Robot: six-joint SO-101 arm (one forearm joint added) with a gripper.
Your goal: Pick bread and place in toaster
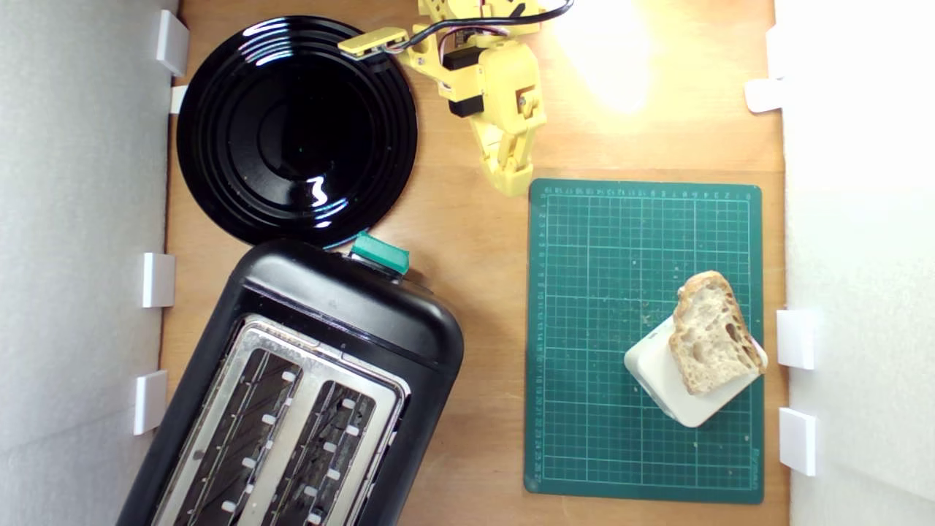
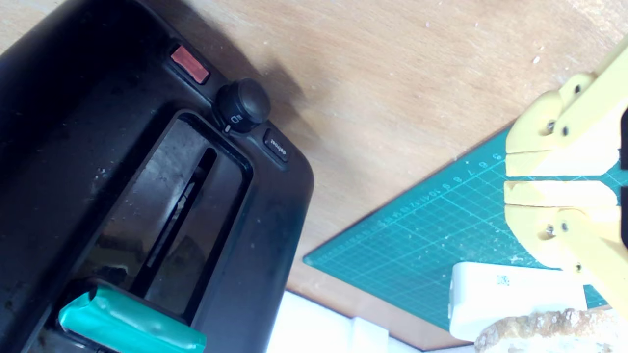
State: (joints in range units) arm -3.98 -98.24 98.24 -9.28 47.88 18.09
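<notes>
1. Closest to my wrist camera is my own yellow plastic gripper (image 2: 510, 179), its two jaws pressed together with only a thin seam between them, clenched on nothing.
2. In the exterior view my gripper (image 1: 509, 183) hangs over the bare wooden table (image 1: 475, 241), just off the far-left corner of the green gridded cutting mat (image 1: 621, 256) as that view shows it, tip pointing toward the mat.
3. My target, the rustic slice of bread with pale holey crumb and tan-brown crust (image 1: 708, 334), lies well apart from my gripper, diagonally across the mat near its right edge in the exterior view.
4. It rests on a cream rounded-square block (image 1: 668, 380) and overhangs it on one side; its long axis runs roughly along the mat's long side, slightly tilted.
5. The large black two-slot toaster with silver top plate (image 1: 307, 394) sits at the table's opposite side, both slots empty, its green lever (image 1: 380, 253) facing the round glossy black plate (image 1: 296, 128).
6. I judge that I must open my jaws and reach across the mat before any grasp.
</notes>
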